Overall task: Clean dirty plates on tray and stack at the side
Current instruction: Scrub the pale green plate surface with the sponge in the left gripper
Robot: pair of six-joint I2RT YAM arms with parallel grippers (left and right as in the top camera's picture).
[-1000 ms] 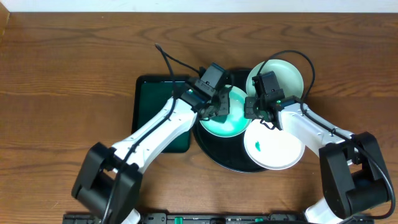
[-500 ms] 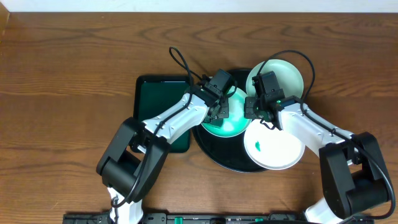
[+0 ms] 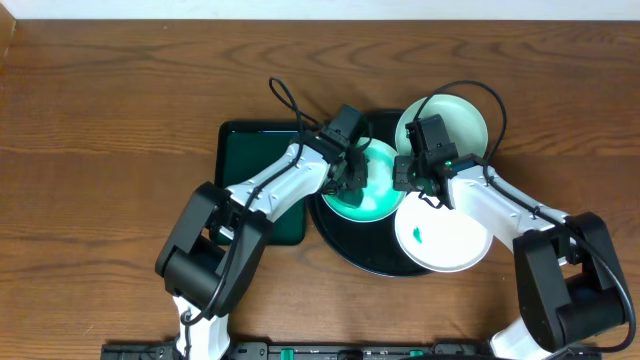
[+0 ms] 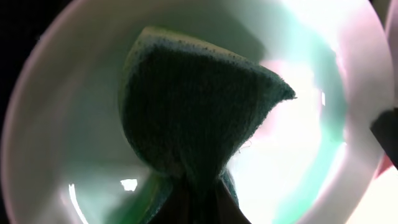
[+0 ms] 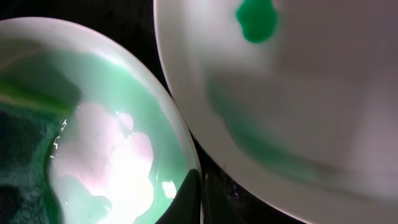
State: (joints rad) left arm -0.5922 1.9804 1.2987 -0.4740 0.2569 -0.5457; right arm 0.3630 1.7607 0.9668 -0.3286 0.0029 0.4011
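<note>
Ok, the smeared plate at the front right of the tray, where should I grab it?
Pinch the smeared plate by its thin rim at the outer, right-hand edge, coming in from the right. That edge sticks out past the black tray, so a finger can probably slip underneath; the opposite edge crowds the plate being wiped.

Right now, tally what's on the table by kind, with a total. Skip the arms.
white plates: 3
round black tray: 1
dark green rectangular tray: 1
dark green sponge: 1
Total: 6
</note>
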